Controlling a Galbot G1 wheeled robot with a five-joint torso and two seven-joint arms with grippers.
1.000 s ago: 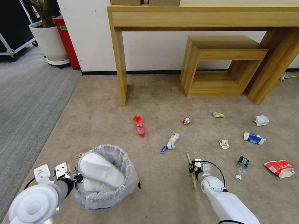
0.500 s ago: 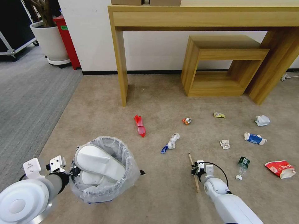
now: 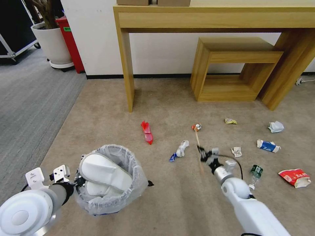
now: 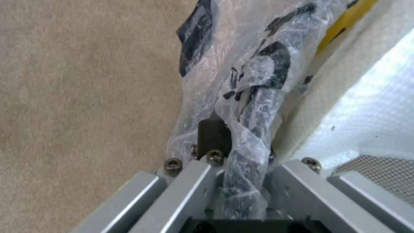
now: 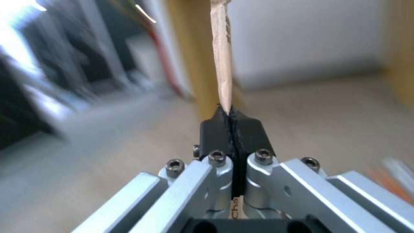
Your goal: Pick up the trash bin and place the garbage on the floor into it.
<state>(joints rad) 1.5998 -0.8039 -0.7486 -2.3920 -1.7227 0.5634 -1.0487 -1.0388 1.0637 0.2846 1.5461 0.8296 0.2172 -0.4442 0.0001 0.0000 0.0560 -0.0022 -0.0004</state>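
Your right pincer (image 3: pixel 204 154) is squeezed tight on the wooden stick (image 3: pixel 198 137), holding it up off the floor (image 3: pixel 170 203). Your left pincer (image 3: pixel 79 181) is clamped on the rim of the trash bin (image 3: pixel 110 205), near the beige carpet's left edge. A white slipper (image 3: pixel 105 173) sits inside. A bottle (image 3: pixel 254 175) lies beside your right arm.

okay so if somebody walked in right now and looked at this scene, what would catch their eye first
Probably the trash bin at lower left, stuffed with a white slipper, its bag-lined rim pinched by the left gripper. Next, the right gripper, raised over the beige floor and clamped on a wooden stick. Around it litter lies scattered: a red wrapper, a blue-white carton, a clear bottle.
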